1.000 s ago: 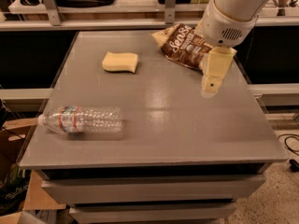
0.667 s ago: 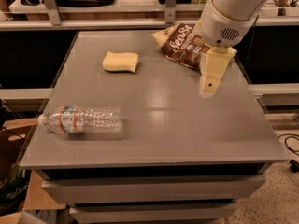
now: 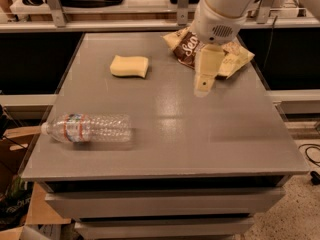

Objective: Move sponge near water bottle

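The pale yellow sponge lies on the grey table at the back left. The clear water bottle lies on its side near the front left edge, cap pointing left. My gripper hangs from the white arm above the middle right of the table, right of the sponge and apart from it, in front of the snack bag. It holds nothing that I can see.
A brown and cream snack bag lies at the back right, partly behind my arm. A shelf with metal uprights runs behind the table. Cardboard sits on the floor at the lower left.
My arm and gripper have shifted to the left, toward the table's middle. The sponge, bottle and bag have not moved.
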{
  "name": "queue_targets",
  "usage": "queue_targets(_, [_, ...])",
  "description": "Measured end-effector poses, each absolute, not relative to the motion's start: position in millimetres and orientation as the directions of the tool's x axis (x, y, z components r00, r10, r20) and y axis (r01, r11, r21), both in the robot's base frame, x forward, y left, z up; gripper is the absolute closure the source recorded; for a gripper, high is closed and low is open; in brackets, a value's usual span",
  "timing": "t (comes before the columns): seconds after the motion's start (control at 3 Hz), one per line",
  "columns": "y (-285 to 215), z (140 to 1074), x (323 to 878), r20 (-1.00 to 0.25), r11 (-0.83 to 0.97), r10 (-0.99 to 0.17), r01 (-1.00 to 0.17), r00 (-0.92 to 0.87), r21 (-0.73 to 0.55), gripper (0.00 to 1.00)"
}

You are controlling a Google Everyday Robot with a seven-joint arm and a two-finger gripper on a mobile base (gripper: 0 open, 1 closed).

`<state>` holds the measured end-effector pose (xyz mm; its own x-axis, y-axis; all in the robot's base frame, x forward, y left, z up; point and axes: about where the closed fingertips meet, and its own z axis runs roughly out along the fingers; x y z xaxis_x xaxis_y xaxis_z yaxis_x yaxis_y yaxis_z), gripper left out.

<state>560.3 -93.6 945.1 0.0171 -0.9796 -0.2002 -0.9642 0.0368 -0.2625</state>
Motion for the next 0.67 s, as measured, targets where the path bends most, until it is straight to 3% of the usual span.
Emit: queue_targets(0.67, [-16.2, 950.7, 606.2, -0.18, -0.015, -0.982, -0.966, 0.064, -0.258, 0.0])
